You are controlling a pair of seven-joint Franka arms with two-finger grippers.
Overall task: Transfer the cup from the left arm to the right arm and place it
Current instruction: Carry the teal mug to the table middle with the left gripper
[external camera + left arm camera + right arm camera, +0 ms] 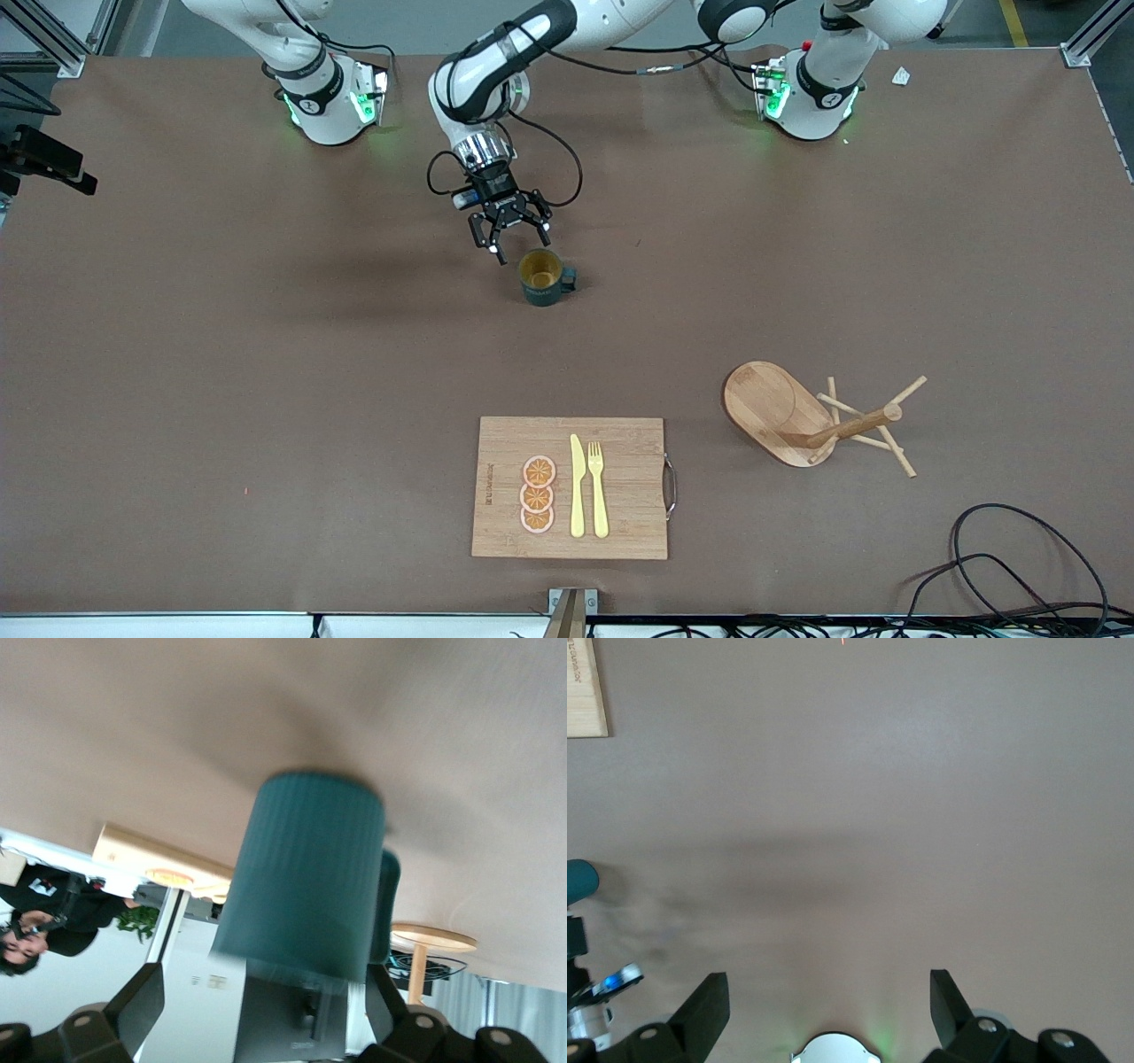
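Observation:
The dark teal ribbed cup (pixel 541 277) stands upright on the brown table (pixel 266 354) mid-table, its yellow inside showing and its handle toward the left arm's end. My left gripper (pixel 520 243) is open and hangs just beside the cup's rim, on the side toward the robot bases. In the left wrist view the cup (pixel 301 877) fills the middle, just ahead of the spread left gripper (pixel 261 1005), with nothing held. My right gripper (pixel 828 1005) is open and empty over bare table near its own base (pixel 833 1050). It is partly in the front view. The cup's edge (pixel 579 881) shows there.
A wooden cutting board (pixel 629 443) with orange slices (pixel 538 494), a yellow knife (pixel 577 487) and a fork (pixel 598 487) lies near the front camera. A wooden peg rack (pixel 780 412) stands upright toward the left arm's end. Black cables (pixel 1019 567) lie at that front corner.

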